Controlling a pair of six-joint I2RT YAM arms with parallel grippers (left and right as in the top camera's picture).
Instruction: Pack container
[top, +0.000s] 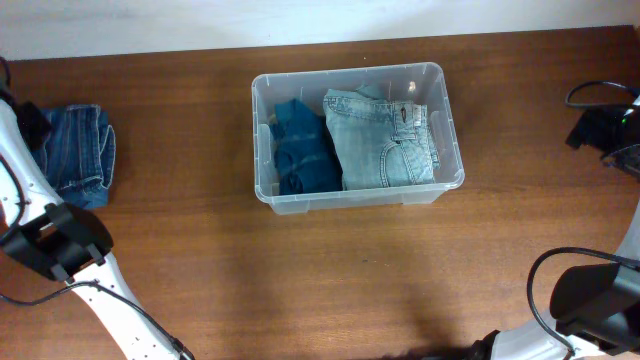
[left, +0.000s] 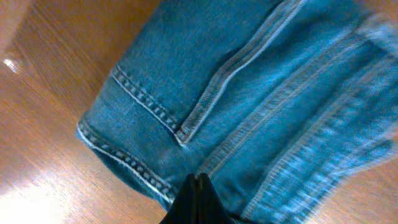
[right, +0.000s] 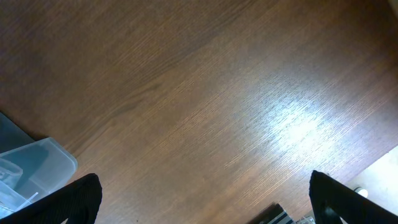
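Denim jeans (left: 249, 93) lie under the left end effector (left: 198, 186), closed tight — right end effector (right: 208, 199) gapes wide; waistband patch (top: 405, 113) unreadable.

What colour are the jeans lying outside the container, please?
The jeans are mid-blue, clearest from the left wrist.

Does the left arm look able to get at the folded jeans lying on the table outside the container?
Likely yes: the left gripper is shut right on the folded jeans, nothing between.
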